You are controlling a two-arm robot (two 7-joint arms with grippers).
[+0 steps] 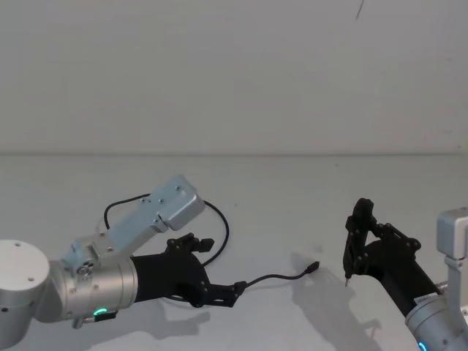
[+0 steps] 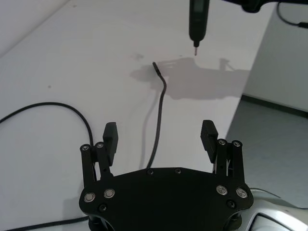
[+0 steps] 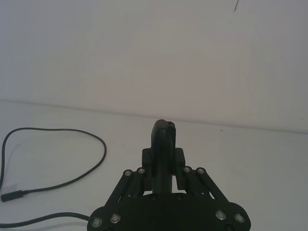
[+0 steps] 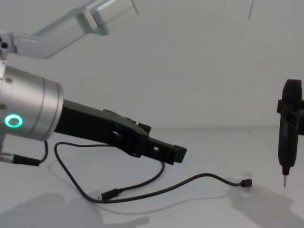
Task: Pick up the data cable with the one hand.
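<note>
The left gripper (image 1: pixel 222 264) hovers low over the table (image 1: pixel 307 190) with its fingers spread wide. In the left wrist view the cable (image 1: pixel 281 276) runs straight through the gap between them, arching up off the surface. The cable loops behind the left arm and ends in a plug (image 1: pixel 313 268) off to the right, near the tool (image 1: pixel 349 263) that the right gripper (image 1: pixel 360 223) clamps, parked at the right. To grasp well, the left gripper should probably drop straight down until its fingertips almost touch the table, keep the cord centred, then close fully, since so thin a cord could slip out. Lifting slowly should keep the loose end from snagging the tool.
</note>
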